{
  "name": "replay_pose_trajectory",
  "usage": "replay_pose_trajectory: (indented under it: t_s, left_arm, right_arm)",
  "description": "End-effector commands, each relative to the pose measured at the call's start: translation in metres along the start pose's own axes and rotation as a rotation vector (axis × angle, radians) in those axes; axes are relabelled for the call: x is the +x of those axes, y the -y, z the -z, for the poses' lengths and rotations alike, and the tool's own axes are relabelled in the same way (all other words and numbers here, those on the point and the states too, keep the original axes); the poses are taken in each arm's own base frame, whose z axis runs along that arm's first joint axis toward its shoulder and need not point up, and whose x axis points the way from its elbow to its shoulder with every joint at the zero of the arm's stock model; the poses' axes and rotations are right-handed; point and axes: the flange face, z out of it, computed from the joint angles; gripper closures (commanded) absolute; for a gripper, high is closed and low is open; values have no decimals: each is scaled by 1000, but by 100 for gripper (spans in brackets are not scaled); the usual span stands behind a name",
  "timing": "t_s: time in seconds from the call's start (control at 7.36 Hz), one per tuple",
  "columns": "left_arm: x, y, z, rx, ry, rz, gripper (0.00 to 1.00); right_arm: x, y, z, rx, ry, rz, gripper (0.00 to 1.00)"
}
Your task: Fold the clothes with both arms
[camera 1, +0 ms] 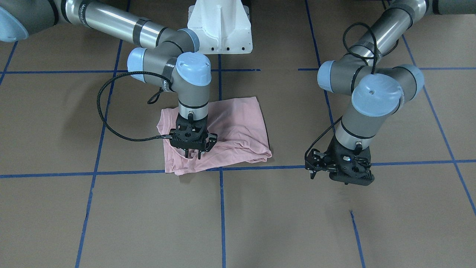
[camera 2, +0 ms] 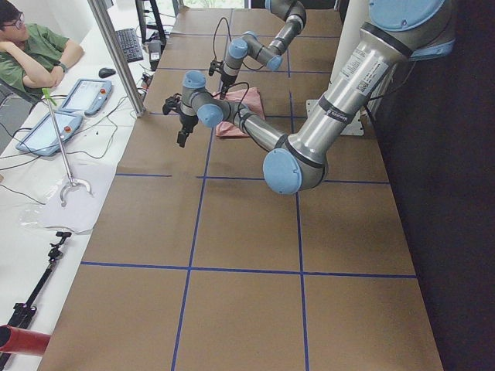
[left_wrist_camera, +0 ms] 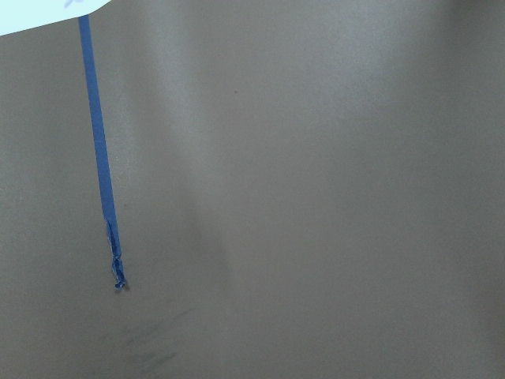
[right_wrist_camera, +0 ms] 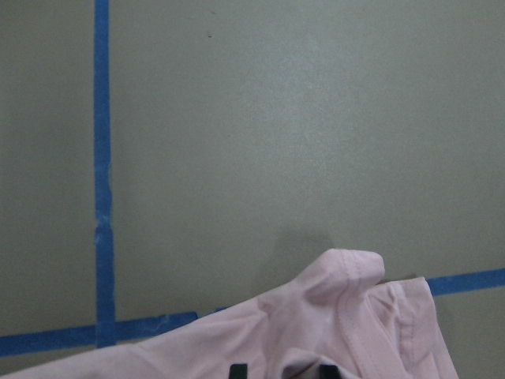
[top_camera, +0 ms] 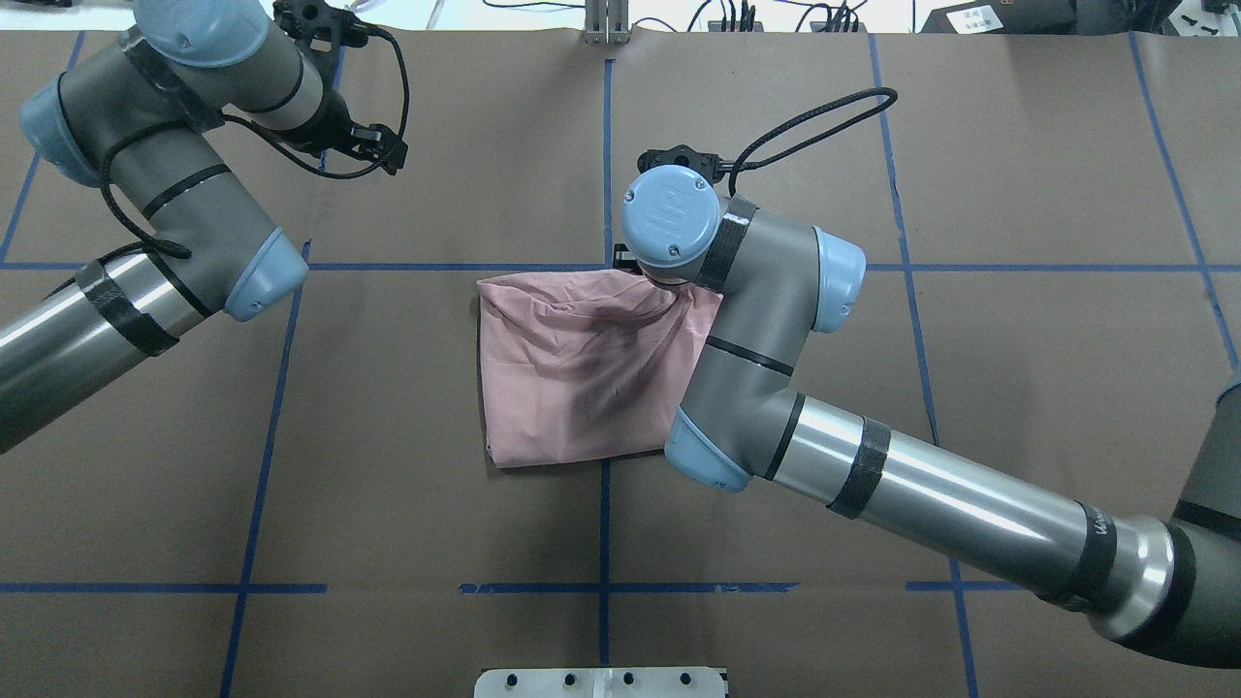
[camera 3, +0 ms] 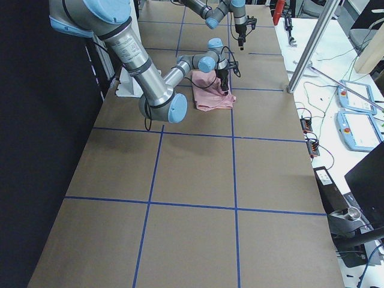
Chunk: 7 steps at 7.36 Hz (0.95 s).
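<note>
The clothes are one pale pink T-shirt (camera 1: 238,126), folded into a rough rectangle near the table's middle (top_camera: 562,368), plain side up. My right gripper (camera 1: 193,153) points straight down over the shirt's edge farthest from the robot. Its fingers are closing on a raised bunch of pink cloth. In the right wrist view the two black fingertips (right_wrist_camera: 237,369) sit at the bottom edge with lifted fabric (right_wrist_camera: 331,324) around them. My left gripper (camera 1: 340,175) hangs above bare table well off to the shirt's side, open and holding nothing (top_camera: 354,126). The left wrist view shows only table and tape.
Blue tape lines (camera 1: 222,208) divide the brown table into squares. The white pedestal (camera 1: 219,29) stands at the robot's edge. A person (camera 2: 31,54) sits at a side desk with tablets and cables beyond the table's far long edge.
</note>
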Motion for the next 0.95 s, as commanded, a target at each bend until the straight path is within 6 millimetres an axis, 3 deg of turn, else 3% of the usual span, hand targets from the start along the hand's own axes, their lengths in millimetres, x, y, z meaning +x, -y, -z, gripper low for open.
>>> replay_pose_trajectory:
  t_s: [0.0,0.14,0.41,0.82]
  left_arm:
    - [0,-1,0,0,0,4,0]
    - [1,-1,0,0,-2,19,0]
    - [5,-1,5,8,-10,15,0]
    - [7,-2,6,9,-12,34,0]
  right_arm:
    - [1,1,-3,5,-8,-21,95]
    - [4,2,-5,7,-13,-23,100]
    - [10,13,-6,15,-23,-37,100]
    - [22,28,-31,33,-83,-60,100]
